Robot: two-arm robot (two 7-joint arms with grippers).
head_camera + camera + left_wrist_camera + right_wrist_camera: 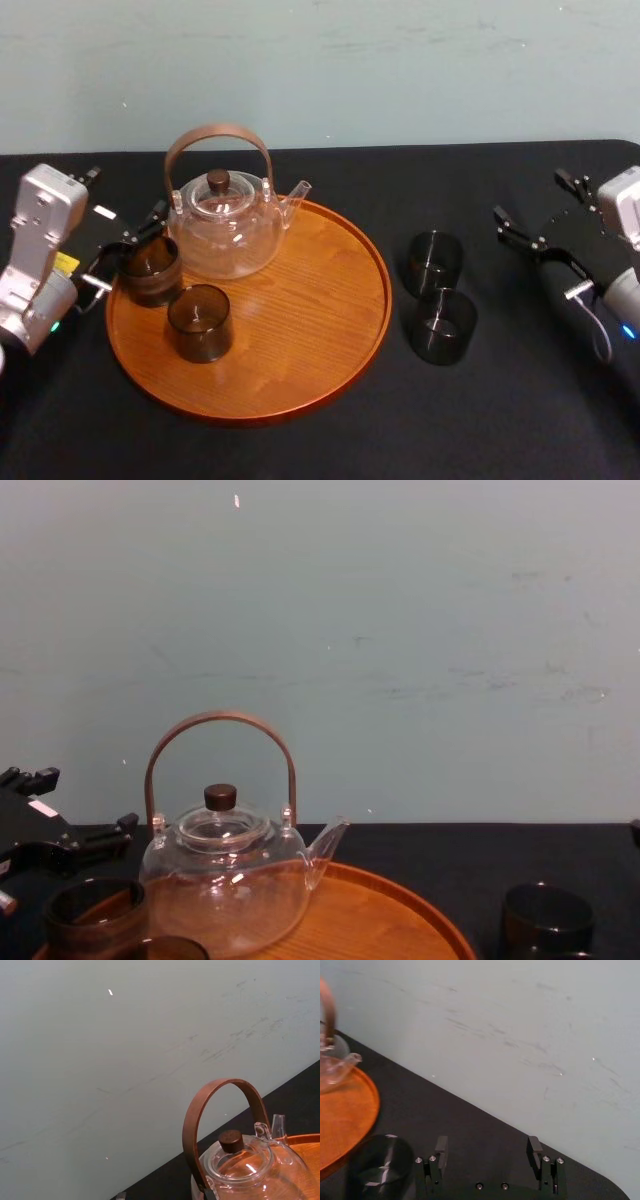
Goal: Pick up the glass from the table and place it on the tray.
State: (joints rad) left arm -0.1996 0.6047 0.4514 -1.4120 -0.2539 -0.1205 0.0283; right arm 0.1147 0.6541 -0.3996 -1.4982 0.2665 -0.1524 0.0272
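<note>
tray [300,400]: large, round, orange-brown wood with a low raised rim; it lies on the black table [520,420], left of centre.
front tray glass [200,322]: dark and upright, on the tray in front of the teapot.
left tray glass [150,270]: dark and upright, at the tray's left rim, just beside the teapot.
teapot [225,235]: clear glass with a brown arched handle and a dark lid knob; upright at the tray's back left, spout pointing right.
near glass [443,325]: dark and upright, on the table right of the tray, off its rim.
far glass [435,262]: dark and upright, just behind the near glass; these 2 are not on the tray.
left gripper [125,243]: at the tray's left rim by the left tray glass, fingers spread wide; cannot tell whether they touch it.
right gripper [528,197]: over the table at the right, apart from the 2 table glasses, fingers wide apart, holding nothing.
</note>
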